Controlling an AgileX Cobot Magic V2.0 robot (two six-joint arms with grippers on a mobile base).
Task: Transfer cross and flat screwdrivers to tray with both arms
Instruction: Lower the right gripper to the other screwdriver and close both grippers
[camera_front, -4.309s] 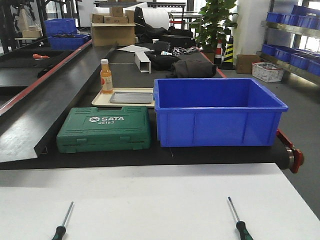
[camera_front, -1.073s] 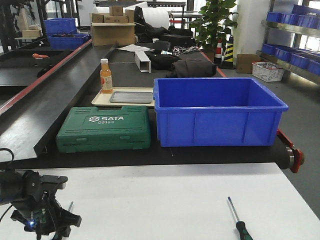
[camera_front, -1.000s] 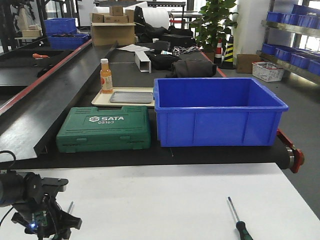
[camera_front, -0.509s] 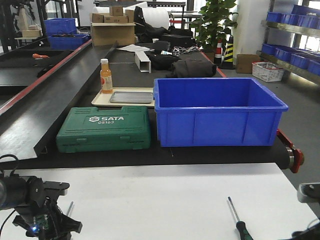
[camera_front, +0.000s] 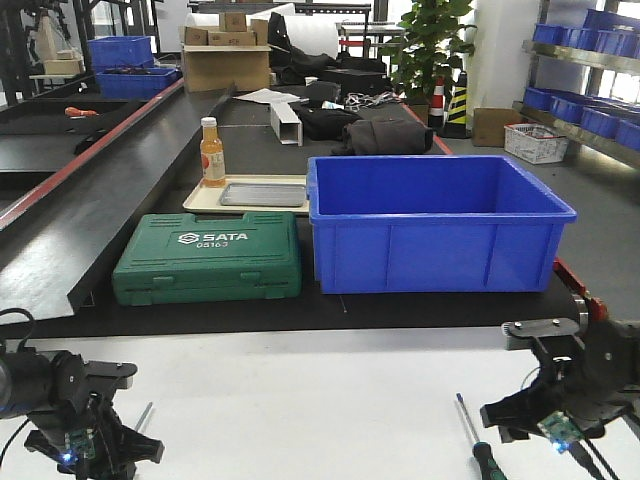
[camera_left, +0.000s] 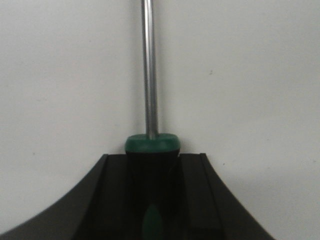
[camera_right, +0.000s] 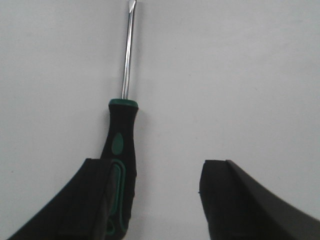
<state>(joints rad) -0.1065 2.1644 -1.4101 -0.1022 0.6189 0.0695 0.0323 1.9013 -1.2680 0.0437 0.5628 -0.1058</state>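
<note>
Two screwdrivers with black-and-green handles lie on the white table (camera_front: 300, 400). My left gripper (camera_front: 105, 452) is low at the front left. In the left wrist view it (camera_left: 152, 167) is shut on the left screwdriver's handle (camera_left: 152, 147). The shaft (camera_left: 149, 65) runs forward and its tip is out of view. My right gripper (camera_front: 545, 418) is open over the flat screwdriver (camera_front: 480, 455). In the right wrist view (camera_right: 155, 167) the handle (camera_right: 120, 140) lies by the left finger (camera_right: 95, 200), on the table. The beige tray (camera_front: 205, 203) sits far back on the black belt.
A green SATA tool case (camera_front: 208, 257) and a big blue bin (camera_front: 435, 225) stand on the black belt between the white table and the tray. An orange bottle (camera_front: 211, 153) and a metal tray (camera_front: 263, 194) sit on the beige tray.
My right arm has come in from the right and dropped over the flat screwdriver. My left gripper has stayed low on the left screwdriver, barely moving.
</note>
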